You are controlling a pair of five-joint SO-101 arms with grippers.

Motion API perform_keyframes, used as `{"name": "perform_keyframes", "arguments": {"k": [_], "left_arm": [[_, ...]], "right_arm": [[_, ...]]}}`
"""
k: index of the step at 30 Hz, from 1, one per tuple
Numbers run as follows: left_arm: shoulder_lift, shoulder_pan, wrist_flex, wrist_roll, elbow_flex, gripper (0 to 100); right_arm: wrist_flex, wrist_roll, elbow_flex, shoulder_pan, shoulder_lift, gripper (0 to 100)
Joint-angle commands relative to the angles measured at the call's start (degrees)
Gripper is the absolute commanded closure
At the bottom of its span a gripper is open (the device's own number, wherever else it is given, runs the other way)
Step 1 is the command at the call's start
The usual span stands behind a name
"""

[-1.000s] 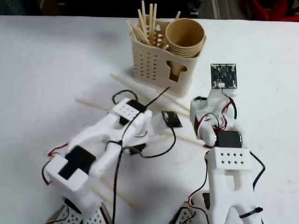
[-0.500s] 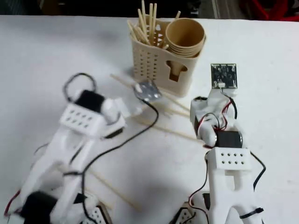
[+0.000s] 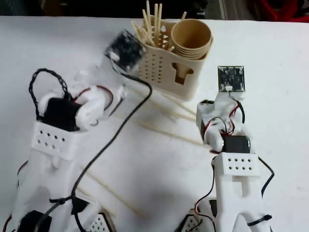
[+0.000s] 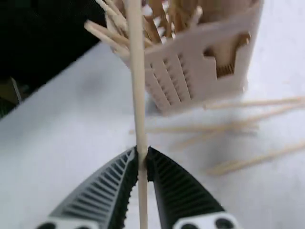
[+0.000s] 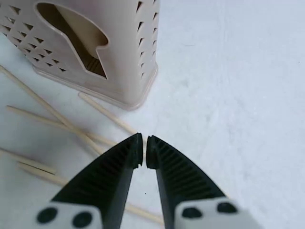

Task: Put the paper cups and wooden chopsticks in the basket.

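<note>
High view: white worktop (image 3: 270, 48) carries the beige basket (image 3: 161, 72), stacked paper cups (image 3: 191, 36) and upright chopsticks (image 3: 156, 19) inside it, loose chopsticks (image 5: 47, 107) lying beside it; left fingers (image 4: 119, 181) pinch one chopstick (image 4: 136, 71) near the basket, right fingers (image 5: 119, 167) pressed together.

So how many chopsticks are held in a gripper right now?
1. The left gripper is shut on a chopstick beside the basket. The right gripper is shut with nothing in it, over loose chopsticks on the table.
</note>
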Motion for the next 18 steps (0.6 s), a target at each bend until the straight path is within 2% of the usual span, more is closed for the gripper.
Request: {"name": "perform_keyframes", "arguments": {"k": [1, 8, 15, 18], "left_arm": [[-1.98, -0.22, -13.27, 5.36, -5.19, 98], [1.10, 3.38, -31.82, 9.85, -5.27, 98], [11.74, 5.58, -51.78, 14.07, -5.19, 98], [16.40, 5.58, -57.93, 16.62, -5.19, 98]], "right_arm": [[-1.19, 0.44, -0.53, 0.75, -1.36, 97.1], [-1.19, 0.44, -0.53, 0.48, -1.36, 97.1], [-1.19, 0.53, -0.62, 0.75, -1.71, 97.1], [-1.19, 0.53, -0.62, 0.75, -1.80, 97.1]]}}
